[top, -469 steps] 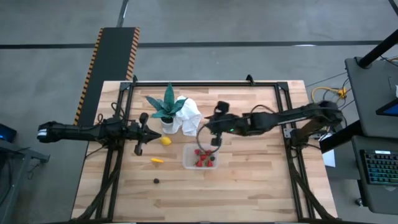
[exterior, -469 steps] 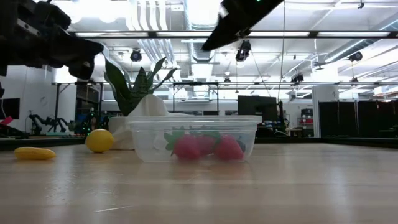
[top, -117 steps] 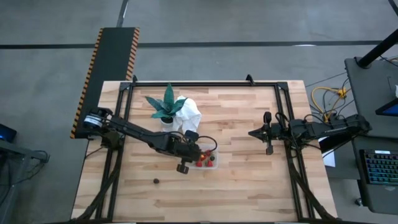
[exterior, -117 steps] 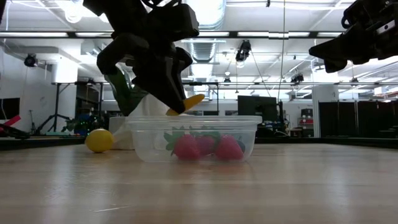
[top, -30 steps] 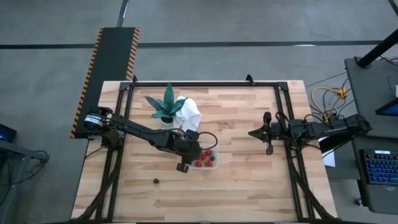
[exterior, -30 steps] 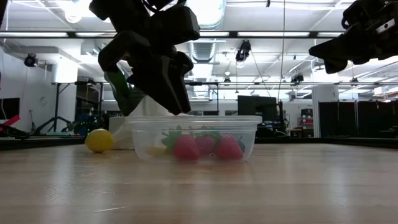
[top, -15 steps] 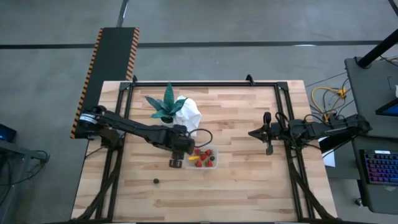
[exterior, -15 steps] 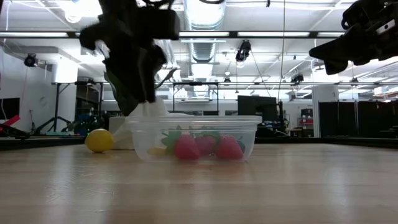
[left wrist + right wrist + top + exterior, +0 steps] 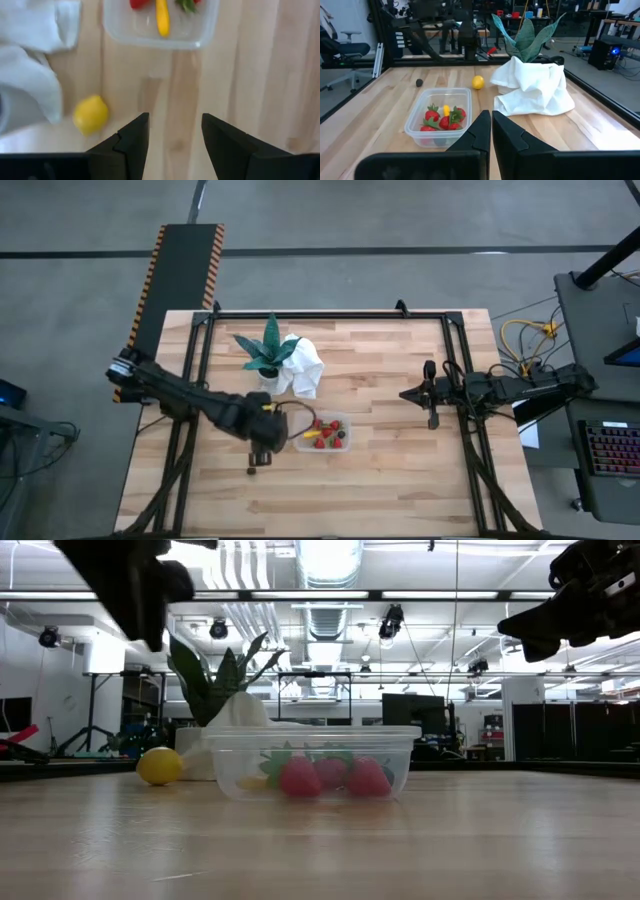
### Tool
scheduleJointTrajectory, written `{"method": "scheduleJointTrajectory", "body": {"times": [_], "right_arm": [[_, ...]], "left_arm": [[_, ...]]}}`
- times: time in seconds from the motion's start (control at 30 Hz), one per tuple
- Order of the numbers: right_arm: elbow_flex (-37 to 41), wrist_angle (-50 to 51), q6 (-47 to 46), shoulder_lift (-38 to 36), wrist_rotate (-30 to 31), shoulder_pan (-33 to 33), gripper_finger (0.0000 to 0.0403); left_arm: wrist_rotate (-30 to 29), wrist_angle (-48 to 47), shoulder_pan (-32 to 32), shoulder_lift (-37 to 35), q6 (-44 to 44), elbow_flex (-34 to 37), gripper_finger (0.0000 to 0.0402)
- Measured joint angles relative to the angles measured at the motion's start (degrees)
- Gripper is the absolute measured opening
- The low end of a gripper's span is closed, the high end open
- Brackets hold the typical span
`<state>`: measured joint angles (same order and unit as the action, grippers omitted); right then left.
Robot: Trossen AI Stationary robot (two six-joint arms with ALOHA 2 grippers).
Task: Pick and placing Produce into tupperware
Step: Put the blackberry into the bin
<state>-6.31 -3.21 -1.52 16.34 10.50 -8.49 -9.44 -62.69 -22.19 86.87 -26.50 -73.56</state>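
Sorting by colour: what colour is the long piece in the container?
Yellow-orange long piece, clearest in the left wrist view.

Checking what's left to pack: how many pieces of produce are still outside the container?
2: a lemon beside the white cloth, and a small dark berry farther along the table; others may be hidden.

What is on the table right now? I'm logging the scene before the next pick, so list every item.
tupperware: one, clear, table centre.
strawberries: several, red, inside the tupperware.
yellow-orange piece: one, elongated, inside the tupperware.
lemon: one, yellow, on the wood between cloth and tupperware.
dark round piece: one, loose on the table, apart from the tupperware.
potted plant: one, green, spiky, far side beside the cloth.
white cloth: one, crumpled, next to the plant.
left gripper: open, empty, above bare wood near the tupperware.
right gripper: shut, waiting at the table's right edge.
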Motion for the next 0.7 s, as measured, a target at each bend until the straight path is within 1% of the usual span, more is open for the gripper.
{"method": "scheduleJointTrajectory", "body": {"times": [0.1,0.2,0.27,0.43,0.5,0.63,0.7], "right_arm": [[0.0,0.0,0.0,0.0,0.0,0.0,0.0009],[0.0,0.0,-0.4,0.0,0.0,0.0,0.0009],[0.0,0.0,-0.4,0.0,0.0,0.0,0.0009],[0.0,-0.3,0.0,0.0,0.0,0.0,0.0009],[0.0,-0.5,0.2,0.0,0.0,0.0,0.0009],[0.0,-0.5,0.5,-0.1,0.0,0.0,0.0009],[0.0,-0.4,0.5,-0.1,0.0,0.0,0.0009]], "left_arm": [[0.1,-1.8,-3.3,0.8,-4.5,-0.5,0.0166],[0.1,-3.1,-5.9,1.7,-6.5,-1.3,0.0166],[0.2,-5.5,-6.7,2.2,-8.5,-1.4,0.0166],[0.6,-5.6,-8.0,3.3,-12.0,-1.3,0.0166],[2.2,-5.6,-8.3,4.2,-12.3,-1.2,0.0166],[7.7,-5.5,-8.5,6.2,-13.9,-1.2,0.0166],[8.9,-5.3,-8.7,7.3,-14.8,-1.2,0.0166]]}}
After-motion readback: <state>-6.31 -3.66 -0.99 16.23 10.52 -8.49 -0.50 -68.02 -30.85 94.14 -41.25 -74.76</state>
